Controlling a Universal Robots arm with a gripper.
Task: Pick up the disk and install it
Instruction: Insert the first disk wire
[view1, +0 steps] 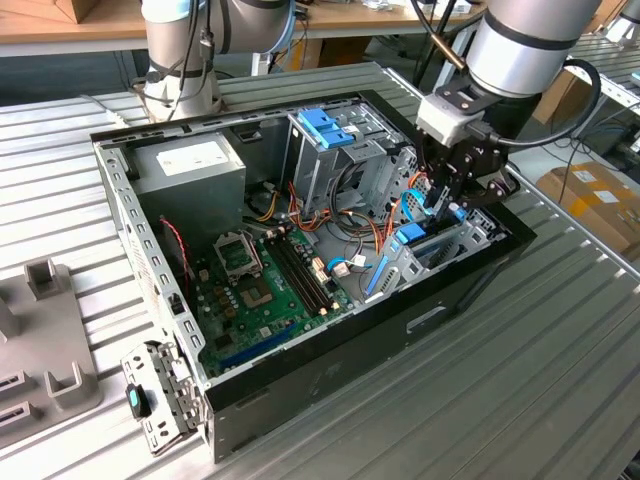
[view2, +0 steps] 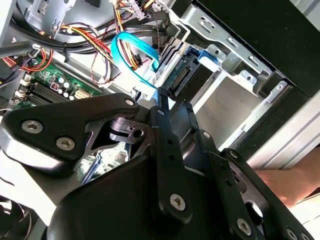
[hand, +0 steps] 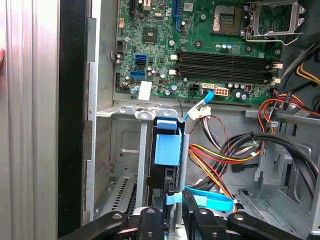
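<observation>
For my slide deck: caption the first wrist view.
Gripper at the disk, which stands on edge in the metal drive bay near the motherboard.

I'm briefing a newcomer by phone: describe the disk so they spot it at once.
In the open computer case, look at the end on the exterior view's right, under the gripper. The disk stands on edge in the metal cage there: the only dark slab with light blue rails.
</observation>
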